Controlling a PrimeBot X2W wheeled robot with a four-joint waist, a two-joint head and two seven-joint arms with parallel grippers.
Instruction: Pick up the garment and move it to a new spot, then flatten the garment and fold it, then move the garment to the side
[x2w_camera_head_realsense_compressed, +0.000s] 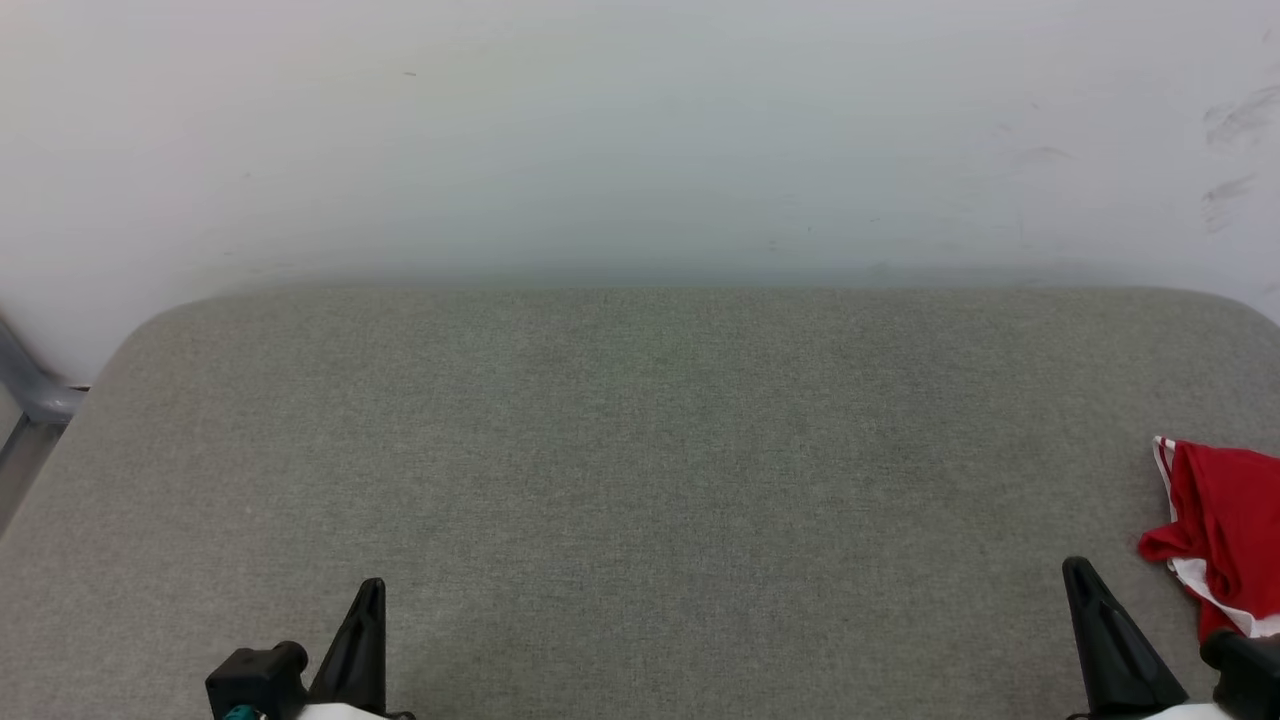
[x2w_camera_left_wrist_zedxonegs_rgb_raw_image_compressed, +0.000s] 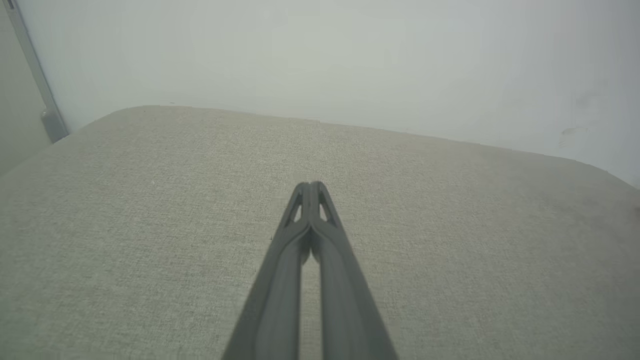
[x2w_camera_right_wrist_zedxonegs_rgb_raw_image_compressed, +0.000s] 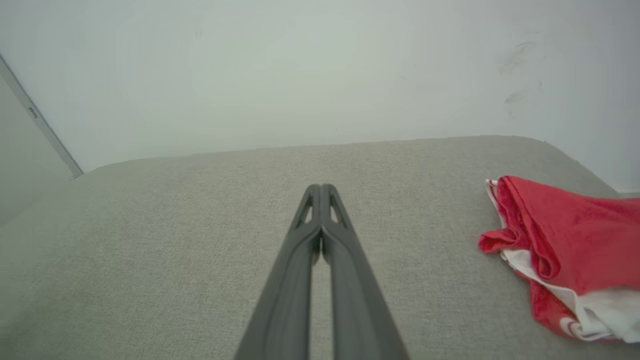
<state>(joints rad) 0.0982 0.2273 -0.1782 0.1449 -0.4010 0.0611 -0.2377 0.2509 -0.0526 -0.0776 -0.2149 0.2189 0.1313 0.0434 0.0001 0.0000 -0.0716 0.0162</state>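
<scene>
The garment (x2w_camera_head_realsense_compressed: 1225, 520) is a red shirt with white parts, lying loosely folded at the right edge of the grey padded surface (x2w_camera_head_realsense_compressed: 640, 450); the right wrist view shows the garment (x2w_camera_right_wrist_zedxonegs_rgb_raw_image_compressed: 570, 250) in layers with white fabric underneath. My right gripper (x2w_camera_head_realsense_compressed: 1080, 580) stands shut at the lower right, just left of the garment and apart from it. In its own view the right gripper (x2w_camera_right_wrist_zedxonegs_rgb_raw_image_compressed: 320, 189) has its fingertips pressed together with nothing between them. My left gripper (x2w_camera_head_realsense_compressed: 372, 592) is shut at the lower left, far from the garment; the left gripper (x2w_camera_left_wrist_zedxonegs_rgb_raw_image_compressed: 311, 186) holds nothing.
A white wall (x2w_camera_head_realsense_compressed: 640, 140) rises right behind the padded surface. A grey metal bar (x2w_camera_head_realsense_compressed: 30, 390) stands off the surface's left corner. The surface's rounded far corners show at left and right.
</scene>
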